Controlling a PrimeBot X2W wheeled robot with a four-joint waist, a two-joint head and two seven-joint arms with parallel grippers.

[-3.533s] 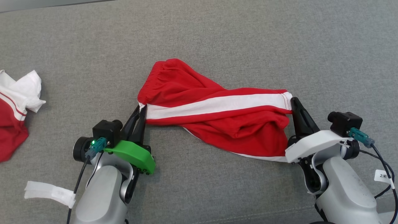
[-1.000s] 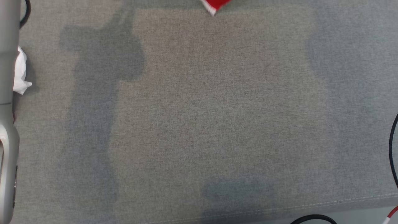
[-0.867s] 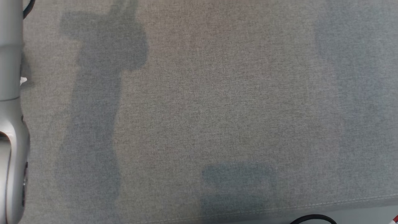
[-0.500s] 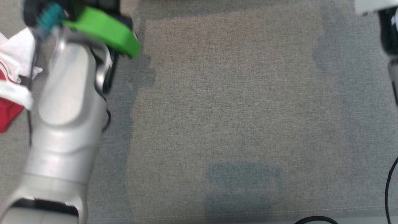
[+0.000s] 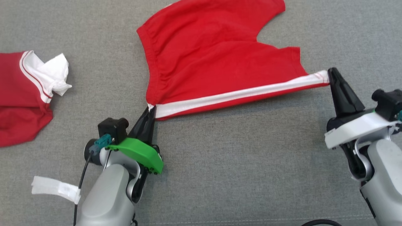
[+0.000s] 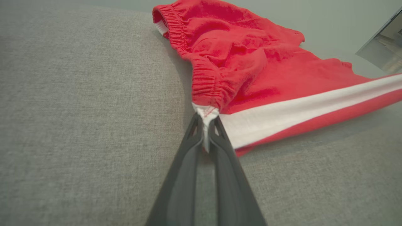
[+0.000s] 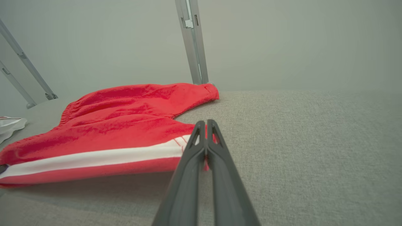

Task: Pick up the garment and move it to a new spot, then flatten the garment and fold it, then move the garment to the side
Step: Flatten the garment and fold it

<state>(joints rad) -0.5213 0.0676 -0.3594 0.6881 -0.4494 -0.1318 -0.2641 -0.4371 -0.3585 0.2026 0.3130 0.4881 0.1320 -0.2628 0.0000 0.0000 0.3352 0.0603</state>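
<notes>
Garment (image 5: 216, 53): red shorts with a white side stripe (image 5: 238, 94); lies spread over the upper centre of the head view on the grey fabric surface (image 5: 238, 163), elastic waistband toward frame left, leg openings toward upper right. Striped edge: pulled taut between both grippers. Left gripper (image 5: 150, 112), lower left of centre: pinched tight on the waistband corner at the stripe's left end. Right gripper (image 5: 332, 75), near right edge: clamped on the hem corner at the stripe's right end. Second red-and-white garment (image 5: 25, 94): crumpled at far left, well apart.
</notes>
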